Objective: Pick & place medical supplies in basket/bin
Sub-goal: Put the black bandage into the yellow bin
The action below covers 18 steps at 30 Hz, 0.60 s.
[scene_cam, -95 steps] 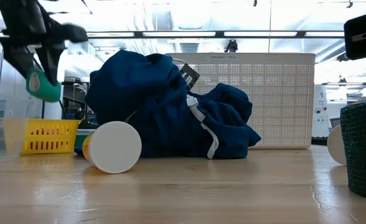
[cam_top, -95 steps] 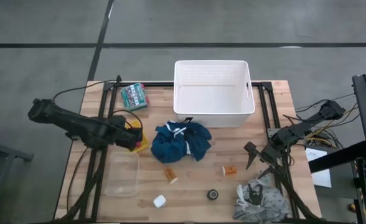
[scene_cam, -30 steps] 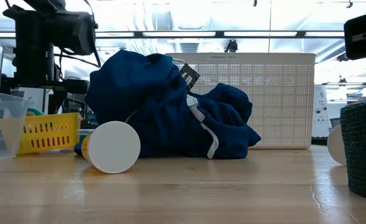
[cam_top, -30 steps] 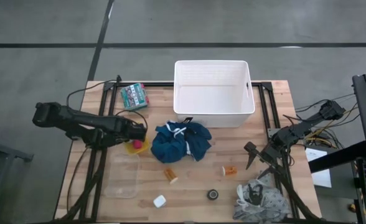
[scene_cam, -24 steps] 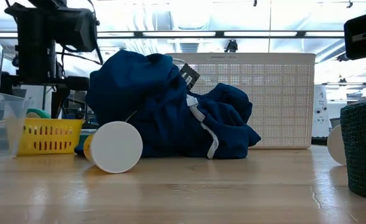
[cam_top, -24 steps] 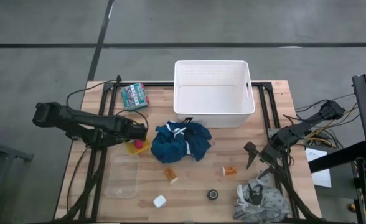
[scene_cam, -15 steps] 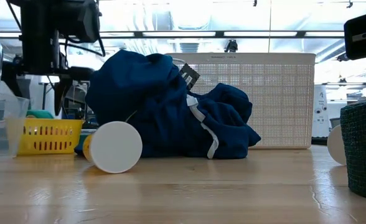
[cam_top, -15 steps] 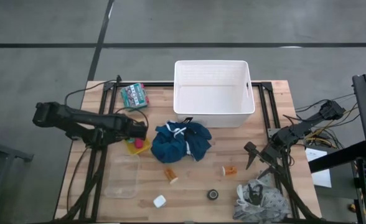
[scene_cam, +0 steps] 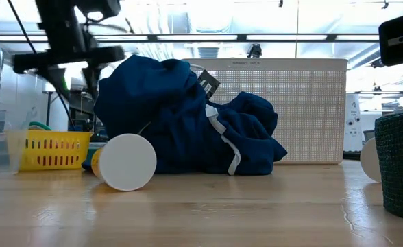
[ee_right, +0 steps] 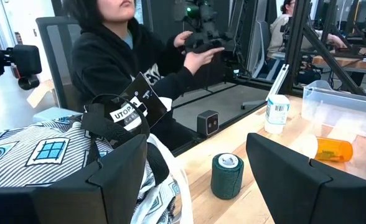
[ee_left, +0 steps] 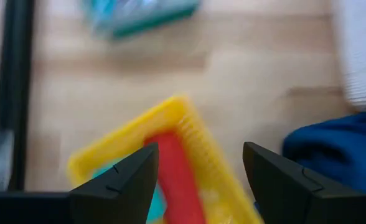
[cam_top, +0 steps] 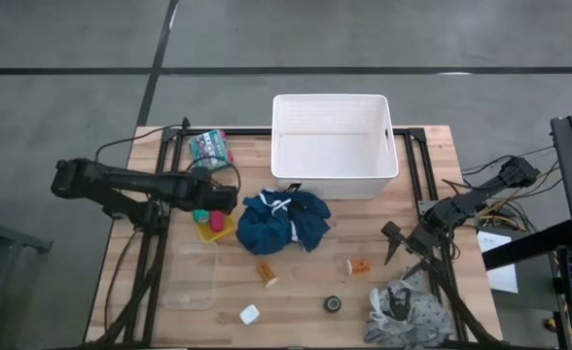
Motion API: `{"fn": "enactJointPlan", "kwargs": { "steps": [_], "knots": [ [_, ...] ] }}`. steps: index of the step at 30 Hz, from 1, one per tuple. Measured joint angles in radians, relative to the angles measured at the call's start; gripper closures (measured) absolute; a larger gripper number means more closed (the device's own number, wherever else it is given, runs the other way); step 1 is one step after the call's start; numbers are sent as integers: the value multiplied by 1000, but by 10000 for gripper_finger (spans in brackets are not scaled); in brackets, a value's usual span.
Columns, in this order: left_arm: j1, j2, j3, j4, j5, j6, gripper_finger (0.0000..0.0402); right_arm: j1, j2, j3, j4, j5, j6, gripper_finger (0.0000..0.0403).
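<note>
My left gripper [cam_top: 228,199] hangs open and empty just above the small yellow tray [cam_top: 211,229], on the tray's far side; it also shows in the low view [scene_cam: 71,60]. A red tape roll [ee_left: 175,180] and a green tape roll [ee_left: 156,205] lie in the tray. The dark blue garment [cam_top: 283,220] lies heaped at mid-table. The white tub [cam_top: 333,144] stands at the far edge. My right gripper [cam_top: 395,243] waits open near the table's right side, beside the grey-white patterned cloth [ee_right: 40,155]. An orange pill bottle [cam_top: 361,264] and a black tape roll [cam_top: 333,304] lie on the table.
The flat green patterned packet [cam_top: 209,148] lies far left. The clear box [cam_top: 191,272] sits near the tray. A second orange bottle [cam_top: 267,274] and a white piece [cam_top: 249,314] lie toward the near edge. A person [ee_right: 127,68] sits beyond the table.
My left gripper has moved a little toward the table's far and right side. The tray, tipped a second ago, has settled level. The green roll stays in the tray.
</note>
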Motion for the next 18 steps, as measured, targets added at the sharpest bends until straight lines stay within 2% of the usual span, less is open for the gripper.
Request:
{"fn": "enactJointPlan", "kwargs": {
  "steps": [4, 11, 14, 18],
  "knots": [
    [-1, 0, 2, 193, -139, 360, 163, 0, 0, 0, 0, 0, 0, 131],
    [-2, 2, 1, 547, -154, 813, 164, 0, 0, 0, 0, 0, 0, 131],
    [-10, 2, 1, 647, -145, 921, 164, 0, 0, 0, 0, 0, 0, 131],
    [-24, 2, 1, 667, -135, 934, 164, 0, 0, 0, 0, 0, 0, 131]
  ]
}}
